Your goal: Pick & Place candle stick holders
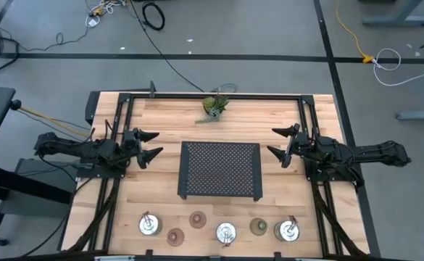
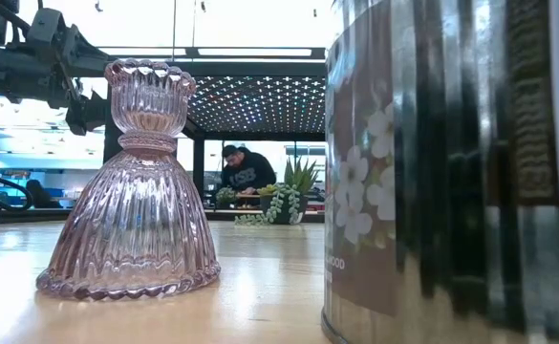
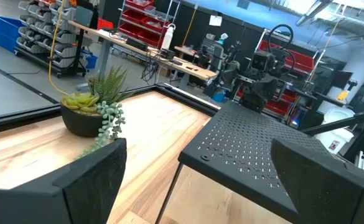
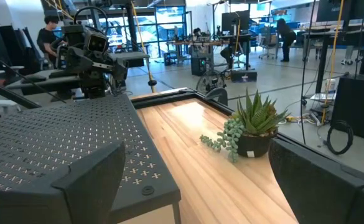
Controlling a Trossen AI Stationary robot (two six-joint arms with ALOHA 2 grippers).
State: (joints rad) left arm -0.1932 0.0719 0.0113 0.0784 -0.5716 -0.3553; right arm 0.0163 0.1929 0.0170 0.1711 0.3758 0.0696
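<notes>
— So, where are your hands?

— My left gripper (image 1: 154, 144) hangs at the frame's left-centre, fingers spread wide, gripping nothing. My right gripper (image 1: 280, 143) mirrors it at right-centre, equally open and bare. Between them stands the black perforated tray (image 1: 220, 170).

— And the candle stick holders (image 1: 226, 232)?

— All three sit in a loose row along the bottom edge, below the tray, well apart from both grippers. A plant (image 1: 214, 106) sits at the top-centre.
</notes>
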